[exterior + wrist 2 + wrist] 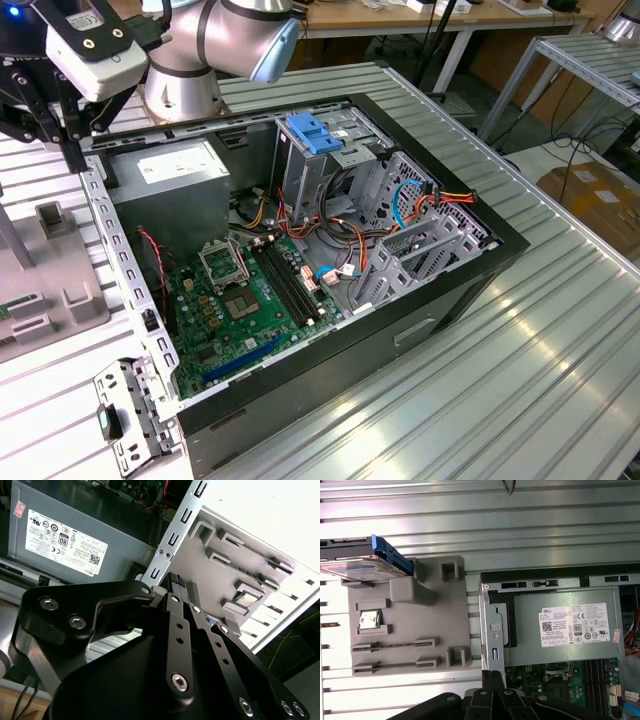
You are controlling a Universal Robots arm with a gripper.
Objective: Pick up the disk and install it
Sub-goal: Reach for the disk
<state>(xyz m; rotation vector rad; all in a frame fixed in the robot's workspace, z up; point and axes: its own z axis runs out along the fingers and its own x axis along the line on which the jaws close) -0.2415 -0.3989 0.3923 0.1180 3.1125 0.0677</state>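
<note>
Hovering by the computer case's (430, 325) metal rim, the gripper (492, 676) has its fingers pressed together, gripping nothing; the disk (359, 564) sits propped on the grey holder (445, 625) beside the case, probably raised for easy grasping.

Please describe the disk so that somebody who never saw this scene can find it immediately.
Beside the open computer case a grey plastic holder lies on the ribbed table. The disk rests at one end of that holder: a flat metal rectangle with a blue plastic edge, far bigger than the small silver chip seated near it.
</note>
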